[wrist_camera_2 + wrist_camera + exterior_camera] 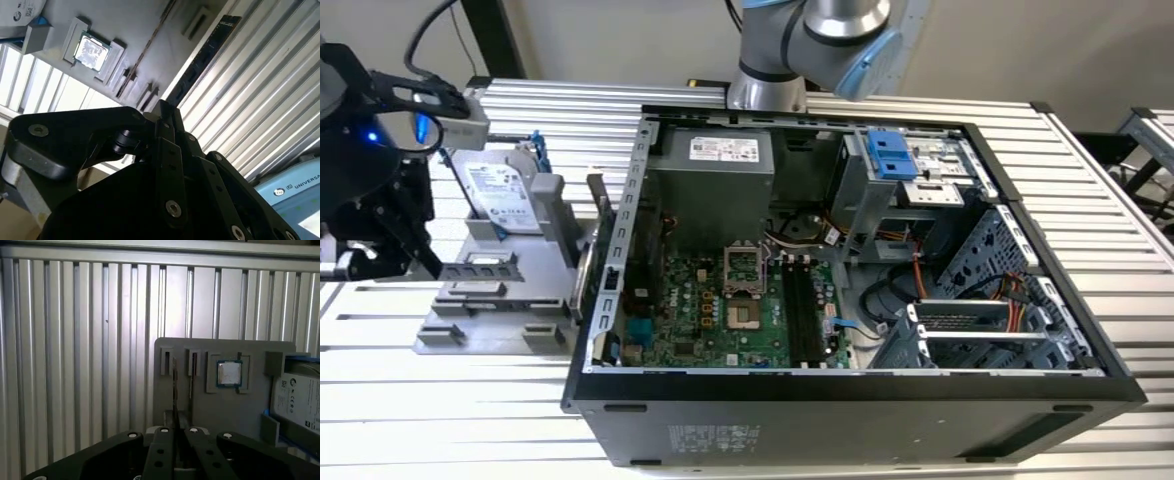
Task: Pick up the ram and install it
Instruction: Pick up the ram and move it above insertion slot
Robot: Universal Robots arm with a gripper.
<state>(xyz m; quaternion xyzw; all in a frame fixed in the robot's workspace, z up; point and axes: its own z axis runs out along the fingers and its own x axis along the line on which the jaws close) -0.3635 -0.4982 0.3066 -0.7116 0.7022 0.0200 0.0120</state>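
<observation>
The ram [483,268] is a thin dark greenish stick held in my gripper at the grey fixture [480,325], at the exterior view's left, outside the computer case. The second wrist view shows the ram [200,62] as a long dark strip running away from the fingertips. In the first wrist view the ram [174,385] is edge-on. My black gripper [384,250] hovers at the fixture's outer side. Both wrist views show the gripper [179,432] [162,112] lined up with the ram, closed on it.
A square silver processor chip [230,374] and a silver hard drive [500,195] share the fixture. The open computer case [854,390] stands on the ribbed aluminium table, its black motherboard slots [803,310] near the middle. The arm's base [767,85] is behind the case.
</observation>
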